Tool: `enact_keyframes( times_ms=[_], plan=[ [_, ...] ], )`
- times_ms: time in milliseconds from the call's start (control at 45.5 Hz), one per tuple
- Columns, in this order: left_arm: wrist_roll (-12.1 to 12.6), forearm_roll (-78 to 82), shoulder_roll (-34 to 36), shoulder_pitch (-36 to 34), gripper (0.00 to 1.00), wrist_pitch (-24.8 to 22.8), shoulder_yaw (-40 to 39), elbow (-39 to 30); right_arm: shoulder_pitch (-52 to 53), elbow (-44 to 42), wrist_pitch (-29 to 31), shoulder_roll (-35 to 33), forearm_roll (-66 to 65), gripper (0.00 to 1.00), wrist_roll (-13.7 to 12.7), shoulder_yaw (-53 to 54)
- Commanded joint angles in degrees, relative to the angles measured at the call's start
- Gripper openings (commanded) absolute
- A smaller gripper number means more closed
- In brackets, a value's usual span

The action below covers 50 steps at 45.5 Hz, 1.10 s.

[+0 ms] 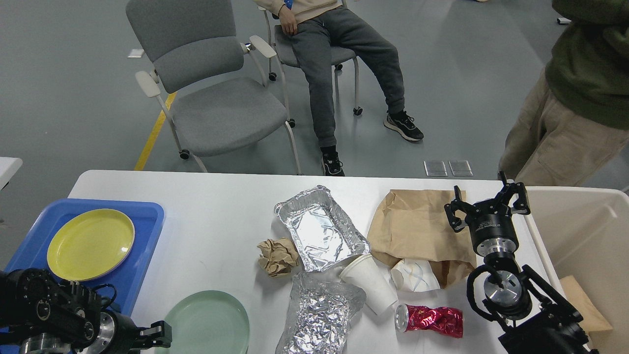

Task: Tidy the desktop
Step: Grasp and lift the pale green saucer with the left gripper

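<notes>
The white surface (211,206) filled the lower half of the head view, its far edge facing a grey chair (211,93) on the floor. At the far left a blue tray (145,231) rested on the surface and carried a yellow plate (91,244). The left end effector (158,336) lay low at the bottom left, just beside the rim of a green plate (206,322); much of it showed, but whether it was open or closed could not be told. Near the middle sat a crumpled ball of brown paper (277,255), touching the near left side of an empty foil tray (320,228). In front of the tray lay a crushed sheet of foil (318,314), with a white paper cup (371,282) on its side at its right edge. A squashed white cup (415,276) lay partly on the near edge of a flat brown paper bag (417,228), and a crushed red can (432,319) lay in front of both. The right end effector (486,204) stood over the bag's right edge with its fingers spread apart and nothing between them. At the far right a beige bin (580,231) adjoined the surface.
</notes>
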Motion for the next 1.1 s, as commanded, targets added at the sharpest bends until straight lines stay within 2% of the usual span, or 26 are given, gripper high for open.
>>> enact_keyframes(
  times_ms=[0,176,856,1076],
  plan=[
    [0.1,0.3,-0.1,0.4,0.48,0.0,0.0,0.1,0.0,-0.1,0.0,0.0,-0.1,1.00,0.0,0.0],
    [0.1,0.3,-0.1,0.8,0.38,0.0,-0.4,0.2,0.0,0.0,0.0,0.0,-0.1,1.00,0.0,0.0],
    [0.2,-0.2,-1.1,3.1,0.16,0.1,-2.2,2.9,0.0,-0.1,0.0,0.0,-0.1,1.00,0.0,0.0],
    [0.2,-0.1,-1.5,3.4,0.04,0.0,-3.0,3.2,0.0,-0.1,0.0,0.0,0.0,1.00,0.0,0.0]
  ],
)
